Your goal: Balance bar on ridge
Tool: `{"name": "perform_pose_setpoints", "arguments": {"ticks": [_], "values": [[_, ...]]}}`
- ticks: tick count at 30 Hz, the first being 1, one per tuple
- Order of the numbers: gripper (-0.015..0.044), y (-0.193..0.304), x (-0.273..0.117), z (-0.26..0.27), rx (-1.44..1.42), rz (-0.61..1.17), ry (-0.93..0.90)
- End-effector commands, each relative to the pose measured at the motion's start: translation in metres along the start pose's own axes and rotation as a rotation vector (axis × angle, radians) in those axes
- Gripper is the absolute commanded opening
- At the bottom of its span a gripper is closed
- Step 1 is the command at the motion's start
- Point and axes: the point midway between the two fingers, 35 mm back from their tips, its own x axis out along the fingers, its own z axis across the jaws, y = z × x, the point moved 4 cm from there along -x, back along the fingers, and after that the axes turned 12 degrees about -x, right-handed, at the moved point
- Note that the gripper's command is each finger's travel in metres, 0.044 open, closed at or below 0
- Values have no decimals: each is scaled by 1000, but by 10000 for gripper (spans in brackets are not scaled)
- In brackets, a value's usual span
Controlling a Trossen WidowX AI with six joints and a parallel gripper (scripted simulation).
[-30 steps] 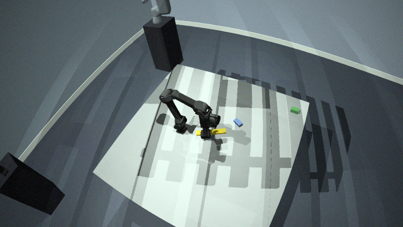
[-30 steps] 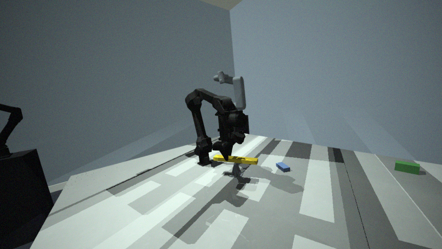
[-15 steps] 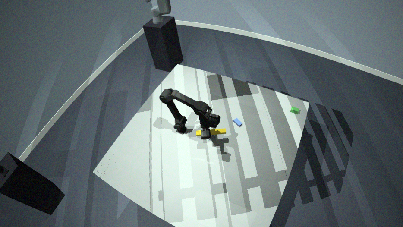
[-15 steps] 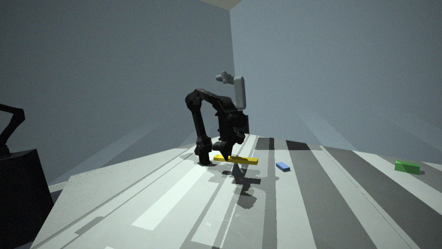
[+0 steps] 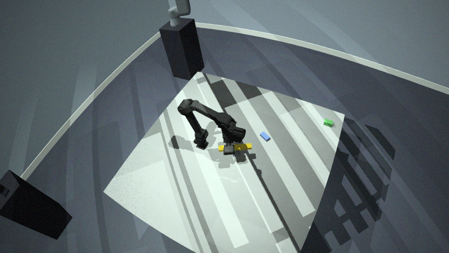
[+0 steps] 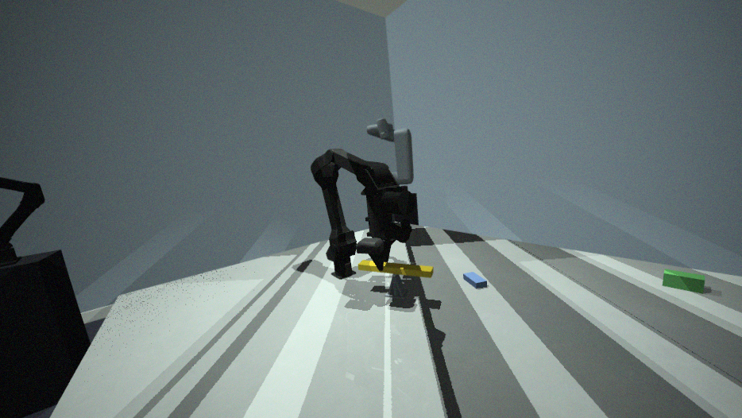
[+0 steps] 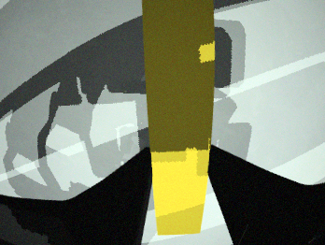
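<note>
Exterior view | yellow bar (image 5: 243, 146) (image 6: 410, 269) (image 7: 179, 93) pinched between the fingers | grey ridge (image 6: 397, 286) seen below and just beside the fingertips (image 6: 381, 263)

The wrist view's upper edge cuts off the bar (image 7: 179, 93).

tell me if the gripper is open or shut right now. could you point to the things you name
Shut on the yellow bar (image 5: 243, 146) (image 6: 415, 269) (image 7: 179, 187): the wrist view shows the jaws against both its sides.

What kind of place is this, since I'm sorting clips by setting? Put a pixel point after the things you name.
Probably a robotics lab: a black jointed arm (image 5: 205, 113) (image 6: 357, 163) on a pale tabletop (image 5: 201, 195) (image 6: 207, 311), a grey robot arm (image 5: 183, 7) (image 6: 403, 156) beyond.
</note>
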Motion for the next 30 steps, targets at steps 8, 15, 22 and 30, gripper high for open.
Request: {"name": "perform_pose_setpoints", "arguments": {"ticks": [8,15,22,30], "values": [[0,-1,1,0,4,-5,-3],[0,-1,2,0,4,-5,-3],[0,-1,2,0,4,-5,-3],[0,-1,3,0,4,-5,-3]]}}
